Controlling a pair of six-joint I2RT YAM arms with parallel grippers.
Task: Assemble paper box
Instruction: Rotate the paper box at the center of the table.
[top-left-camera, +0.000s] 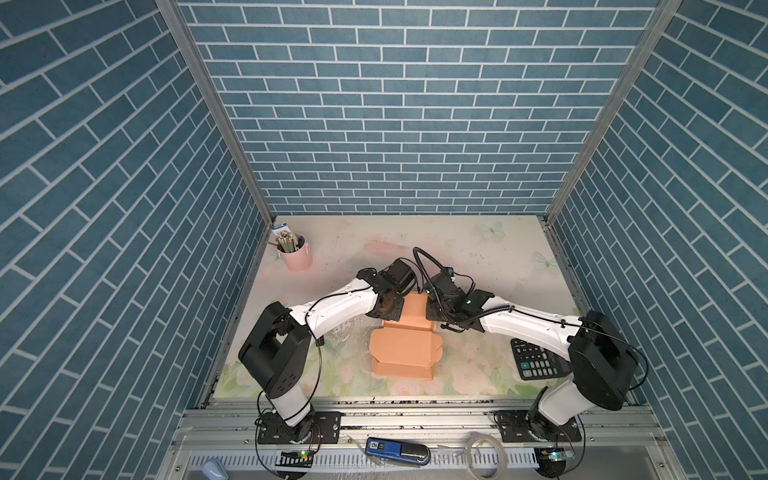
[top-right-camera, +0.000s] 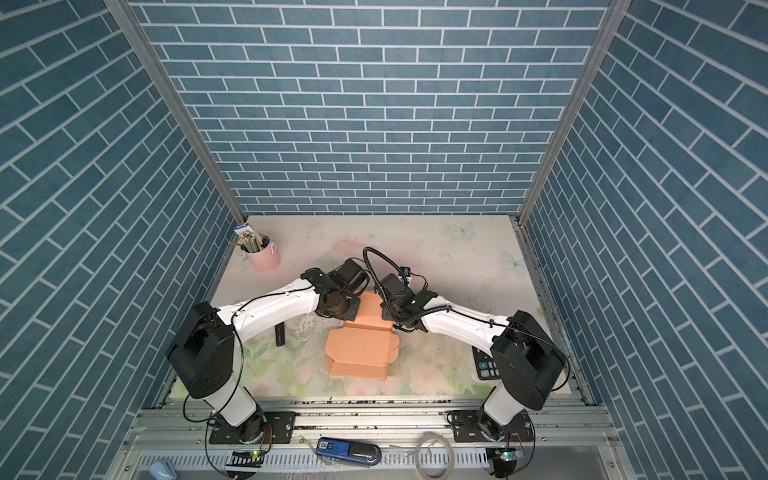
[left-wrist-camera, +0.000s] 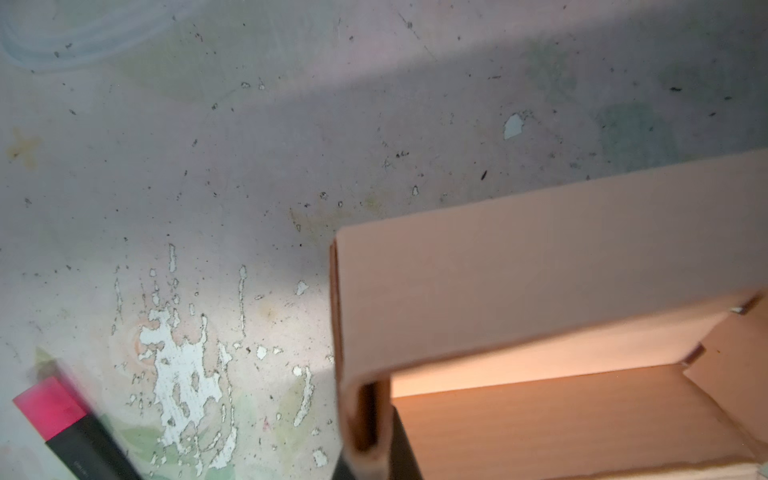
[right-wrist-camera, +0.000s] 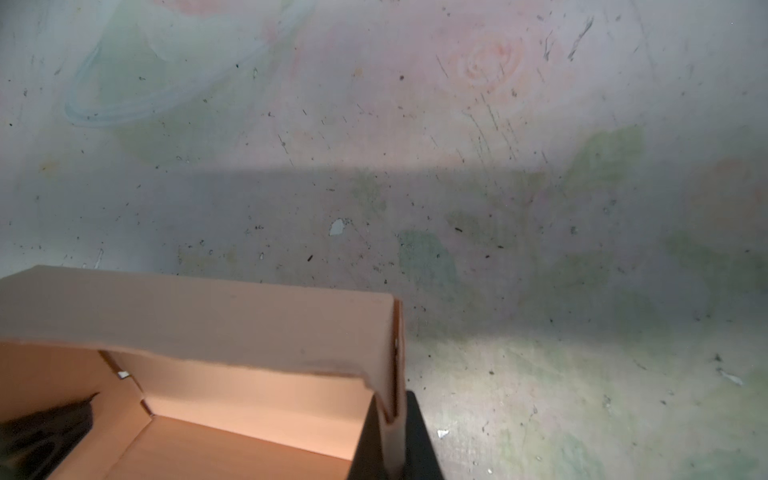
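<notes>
Possibly "50" on blue device (top-left-camera: 397, 451)

Your count: seven kinds of thing, all but one single.
You had one paper box (top-left-camera: 405, 353) mid-table, two arms, the left arm (top-left-camera: 332, 309) and the right arm (top-left-camera: 528, 326), one calculator (top-left-camera: 536, 361) at right, one pink cup (top-left-camera: 296, 255) far left, one black marker (top-right-camera: 279, 334) at left, one blue device (top-left-camera: 397, 449) and one tubing coil (top-left-camera: 486, 451) nearest.

We see the peach box (top-left-camera: 402, 347) mid-tabletop (top-left-camera: 478, 257), flaps open. Our 2 arms meet over its far end: left arm (top-left-camera: 332, 307), right arm (top-left-camera: 523, 324). A calculator (top-left-camera: 536, 361) lies partly under the right arm; a pink cup (top-left-camera: 296, 257) stands far left.
</notes>
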